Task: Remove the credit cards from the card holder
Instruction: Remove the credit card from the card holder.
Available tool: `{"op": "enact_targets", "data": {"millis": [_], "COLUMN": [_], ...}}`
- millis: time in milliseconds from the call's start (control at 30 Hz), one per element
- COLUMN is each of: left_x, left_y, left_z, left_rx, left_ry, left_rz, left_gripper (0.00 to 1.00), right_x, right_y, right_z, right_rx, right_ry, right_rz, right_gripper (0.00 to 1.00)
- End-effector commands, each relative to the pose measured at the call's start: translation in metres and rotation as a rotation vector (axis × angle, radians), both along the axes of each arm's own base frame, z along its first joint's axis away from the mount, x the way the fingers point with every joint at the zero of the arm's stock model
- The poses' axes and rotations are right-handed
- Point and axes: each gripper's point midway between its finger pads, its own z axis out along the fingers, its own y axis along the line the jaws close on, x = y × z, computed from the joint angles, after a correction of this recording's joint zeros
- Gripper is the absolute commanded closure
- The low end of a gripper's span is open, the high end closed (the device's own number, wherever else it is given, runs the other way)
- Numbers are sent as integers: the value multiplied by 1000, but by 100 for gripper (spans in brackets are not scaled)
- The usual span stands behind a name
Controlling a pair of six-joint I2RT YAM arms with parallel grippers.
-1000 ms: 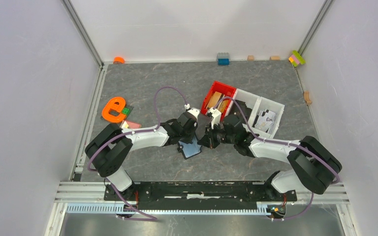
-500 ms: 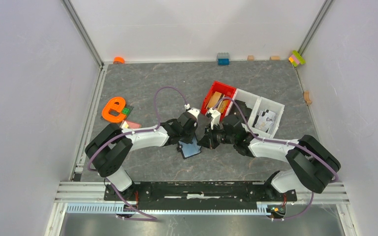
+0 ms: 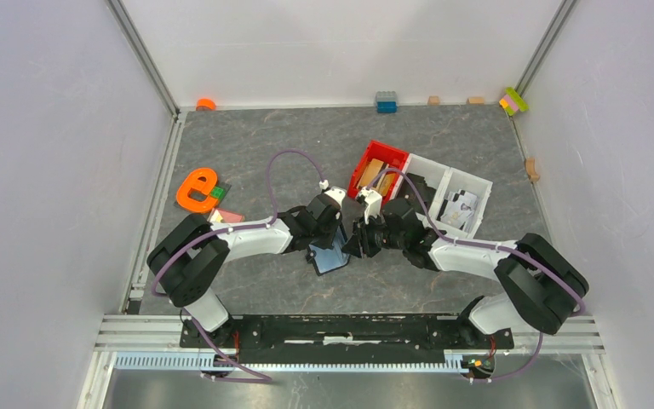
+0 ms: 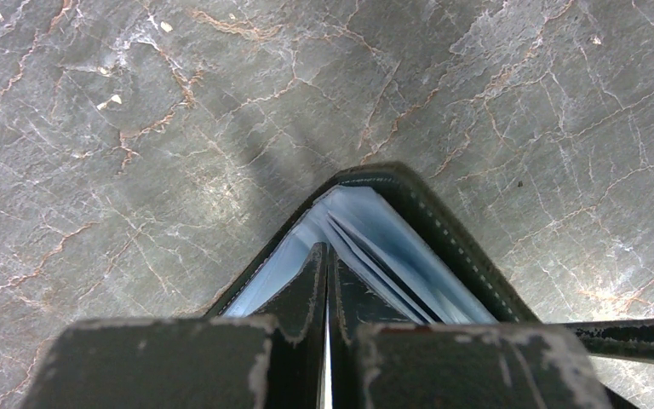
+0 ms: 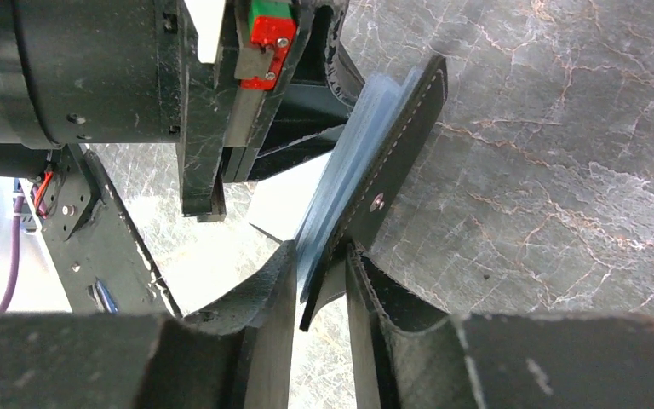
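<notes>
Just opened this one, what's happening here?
Both arms meet at mid-table over the black card holder. The left gripper is shut on one wall of it, holding it propped open. The right gripper straddles the studded flap; whether it is pinching the flap I cannot tell. No card shows in either gripper.
</notes>
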Motion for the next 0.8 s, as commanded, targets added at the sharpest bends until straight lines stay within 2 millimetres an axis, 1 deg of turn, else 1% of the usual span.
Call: {"op": "enact_targets", "data": {"millis": [0, 67, 167, 267, 633, 667, 700, 767], "left_x": [-5, -5, -5, -5, -4, -4, -4, -4], "left_y": [5, 5, 4, 5, 5, 5, 5, 6], "left_z": [-10, -10, -9, -8, -7, -7, -7, -7], "left_rx": [52, 52, 49, 49, 49, 49, 49, 51], "left_ry": [25, 25, 24, 23, 19, 20, 19, 19], "left_rz": [-36, -36, -35, -35, -31, -31, -32, -30], "left_gripper": [98, 98, 98, 98, 98, 98, 98, 98], "right_x": [8, 10, 12, 11, 4, 6, 7, 13], "right_y": [-4, -6, -8, -9, -2, -3, -5, -12], "right_z": [-4, -2, 1, 3, 3, 3, 1, -3], "right_rx": [-51, -57, -61, -60, -73, -91, -116, -174], "right_ry": [-22, -35, -53, -60, -66, -74, -78, -91], "right_rz": [-22, -34, -46, -46, -10, -18, -28, -64], "right_gripper": [66, 63, 60, 52, 44, 44, 47, 57]}}
